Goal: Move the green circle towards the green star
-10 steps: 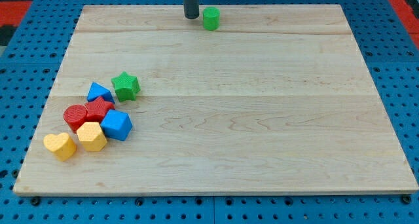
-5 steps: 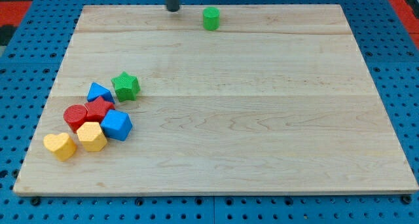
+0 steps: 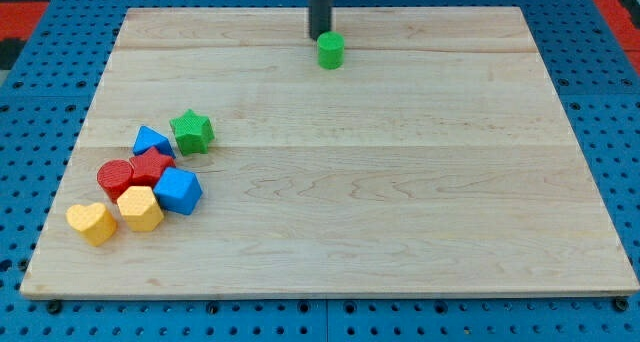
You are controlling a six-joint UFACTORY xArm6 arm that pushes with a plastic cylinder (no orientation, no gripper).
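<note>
The green circle lies near the top middle of the wooden board. My tip stands right behind it, at its upper left edge, touching or almost touching it. The green star lies far off at the left of the board, at the upper right of a cluster of blocks.
Below the green star lie a blue triangle-like block, a red star, a red circle, a blue cube-like block, a yellow hexagon and a yellow heart.
My tip went left along the top edge, then came back right to the green circle. The circle has slid down the view and slightly right.
</note>
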